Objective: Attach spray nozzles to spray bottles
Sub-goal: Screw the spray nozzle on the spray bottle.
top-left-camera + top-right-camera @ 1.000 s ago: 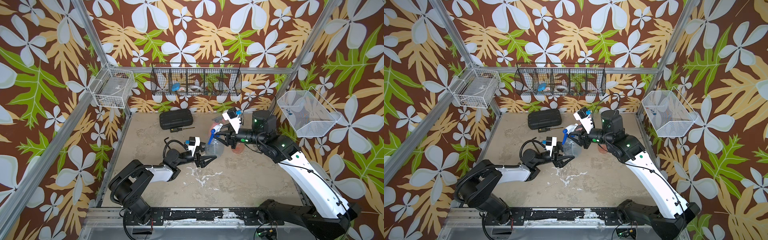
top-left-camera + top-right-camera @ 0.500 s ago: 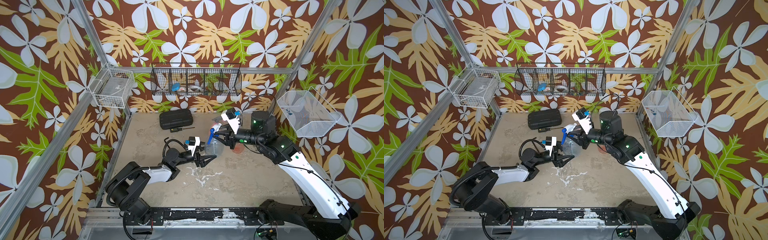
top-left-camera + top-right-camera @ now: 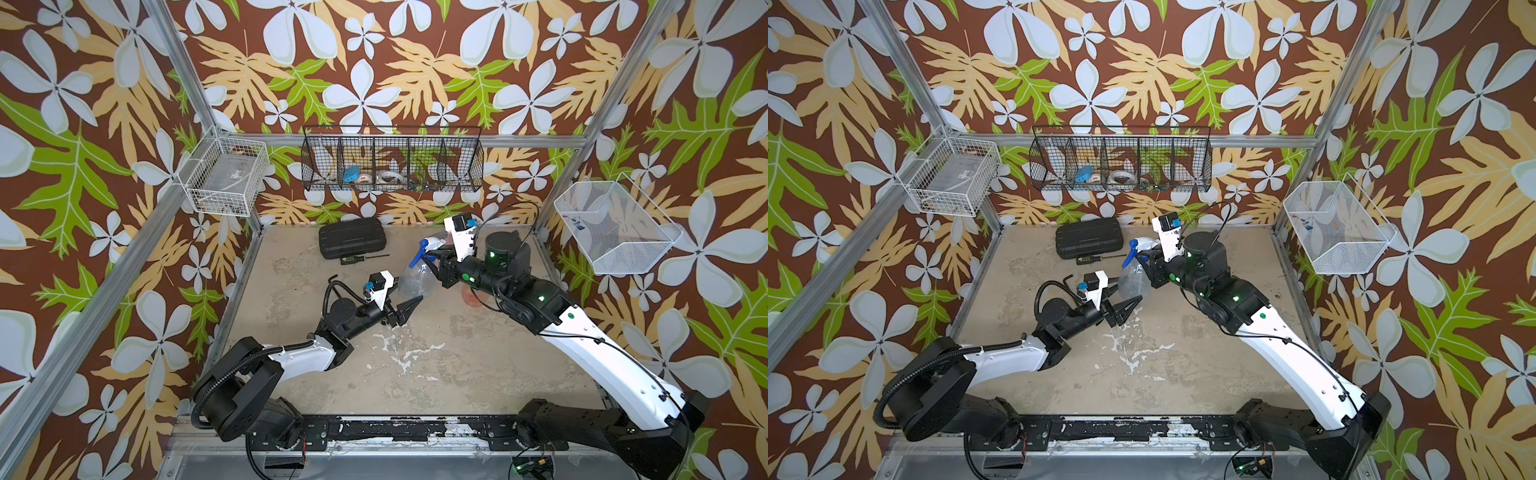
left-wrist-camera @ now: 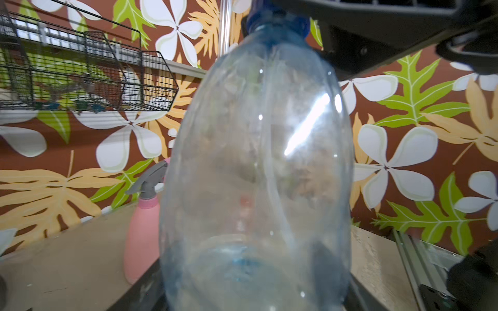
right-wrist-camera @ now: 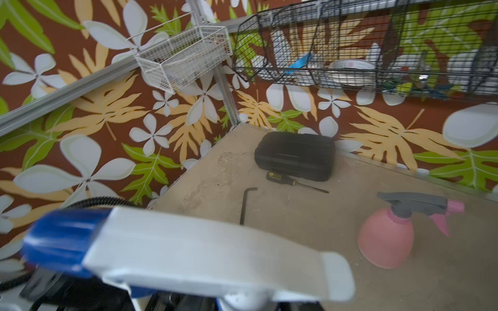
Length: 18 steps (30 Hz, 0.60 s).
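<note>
Here, a clear bluish rounded bottle (image 3: 415,282), white-and-blue nozzle (image 3: 432,243) atop its neck.

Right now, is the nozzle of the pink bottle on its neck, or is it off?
On: in both wrist views the grey and pink nozzle sits on the neck of the upright pink bottle. Tightness cannot be told.

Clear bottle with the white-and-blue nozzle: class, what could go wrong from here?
The clear bottle seems held only near its base by the left gripper; it could twist or slip while the right gripper works the white-and-blue nozzle, leaving the thread crooked. The pink spray bottle stands nearby; a swinging arm could topple it.
</note>
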### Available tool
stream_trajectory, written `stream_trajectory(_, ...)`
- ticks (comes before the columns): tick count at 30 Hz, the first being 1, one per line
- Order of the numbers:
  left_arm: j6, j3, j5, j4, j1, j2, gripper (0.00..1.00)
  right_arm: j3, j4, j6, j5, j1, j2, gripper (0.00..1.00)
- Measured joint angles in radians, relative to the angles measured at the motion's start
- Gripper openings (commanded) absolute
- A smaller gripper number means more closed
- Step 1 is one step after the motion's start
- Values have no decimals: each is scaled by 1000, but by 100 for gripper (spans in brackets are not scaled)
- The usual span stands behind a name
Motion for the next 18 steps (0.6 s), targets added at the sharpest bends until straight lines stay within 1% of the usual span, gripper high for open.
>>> stream_trajectory(4,48,-8,-135,32,-45,16,44,-2,29,142,209,79,25,0)
stream_trajectory(8,124,-18,-296,51,-110,44,44,10,0,279,327,105,60,0)
stream_trajectory(12,232,-19,-474,76,-168,72,44,95,-100,401,442,129,134,0)
stream_trajectory(14,259,-25,-509,83,-175,76,44,124,-143,449,474,135,159,0)
stream_trajectory(16,280,-37,-517,92,-179,76,44,133,-178,482,490,136,163,0)
stream_trajectory(18,280,-47,-505,107,-182,76,45,133,-197,475,488,137,149,2)
